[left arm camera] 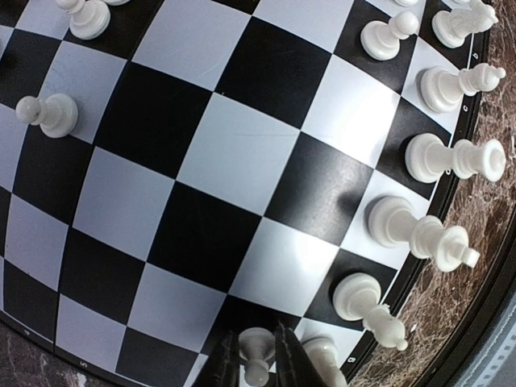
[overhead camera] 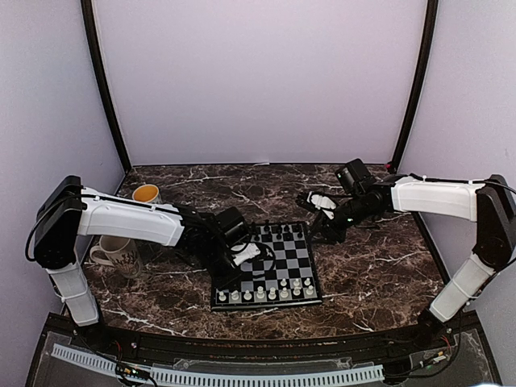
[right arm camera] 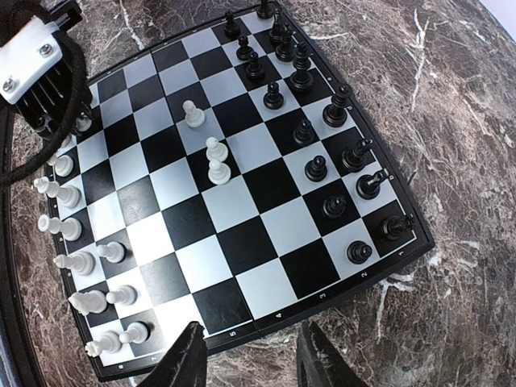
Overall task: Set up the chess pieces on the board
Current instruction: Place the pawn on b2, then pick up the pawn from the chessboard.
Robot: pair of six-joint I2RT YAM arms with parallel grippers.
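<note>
The board (overhead camera: 278,262) lies on the marbled worktop (overhead camera: 371,266), near and central between the two arms. Black pieces (right arm camera: 314,168) fill its far ranks and white pieces (right arm camera: 68,196) line the near edge, with three white men out in mid-board. At the board's left side, the left fingers (left arm camera: 226,364) are parted around a white pawn (left arm camera: 256,347) standing on its square. The right fingers (right arm camera: 187,355) hang spread apart, holding nothing, just off the board's far right side.

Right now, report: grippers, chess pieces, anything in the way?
Left gripper slightly open around tiny white plastic pawn over white side of small black-and-white checked board. Right gripper open, empty, beside board. Three white pieces stray mid-board.
</note>
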